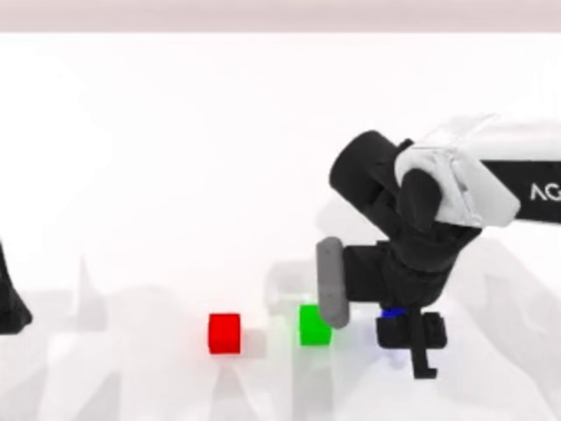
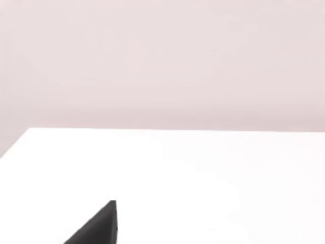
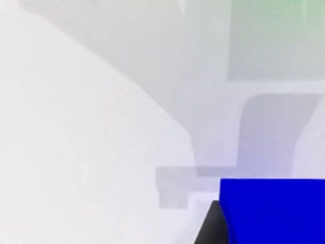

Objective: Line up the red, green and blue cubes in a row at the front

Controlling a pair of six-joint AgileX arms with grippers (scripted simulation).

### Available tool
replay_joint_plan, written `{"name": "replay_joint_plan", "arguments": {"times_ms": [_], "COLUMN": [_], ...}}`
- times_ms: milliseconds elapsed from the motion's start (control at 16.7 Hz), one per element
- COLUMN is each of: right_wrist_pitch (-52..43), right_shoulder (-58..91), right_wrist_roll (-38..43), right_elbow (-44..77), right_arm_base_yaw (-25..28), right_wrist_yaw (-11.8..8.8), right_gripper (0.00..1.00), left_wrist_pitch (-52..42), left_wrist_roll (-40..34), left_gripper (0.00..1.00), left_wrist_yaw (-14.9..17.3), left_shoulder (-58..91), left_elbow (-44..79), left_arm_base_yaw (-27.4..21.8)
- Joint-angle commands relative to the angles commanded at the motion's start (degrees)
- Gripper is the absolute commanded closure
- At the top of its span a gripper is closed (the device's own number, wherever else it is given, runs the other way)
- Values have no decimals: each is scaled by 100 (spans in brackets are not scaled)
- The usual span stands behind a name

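We see our right tool (image 1: 399, 326) low over the front part of the tabletop (image 1: 175, 158), to the right of the green cube (image 1: 315, 324). The blue cube (image 1: 393, 312) shows only as a small blue patch under the wrist in the top view, and in the right wrist view it fills the corner close to a dark finger (image 3: 210, 229), so we judge that the tool is closed on the blue cube and holds it. The red cube (image 1: 224, 333) rests on the tabletop left of the green one, with a small gap, and both lie on nearly the same line near the front. The blue cube is therefore carried to the right end, probably to complete the row in the order red, green, blue. We cannot tell if it already touches the tabletop. Our left arm (image 1: 10, 303) stays parked at the left edge; whether its tool is wide or narrow we cannot tell.
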Motion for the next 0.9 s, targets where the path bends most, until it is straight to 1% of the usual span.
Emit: {"name": "replay_joint_plan", "arguments": {"times_ms": [120, 900], "right_wrist_pitch": [0, 0], "right_shoulder": [0, 0], "right_wrist_roll": [0, 0], "right_elbow": [0, 0], "right_arm_base_yaw": [0, 0], "right_wrist_yaw": [0, 0], "right_gripper": [100, 2], "left_wrist_pitch": [0, 0], "left_wrist_roll": [0, 0], "left_gripper": [0, 0], "left_wrist_yaw": [0, 0], "left_shoulder": [0, 0], "left_elbow": [0, 0], "left_arm_base_yaw": [0, 0]}}
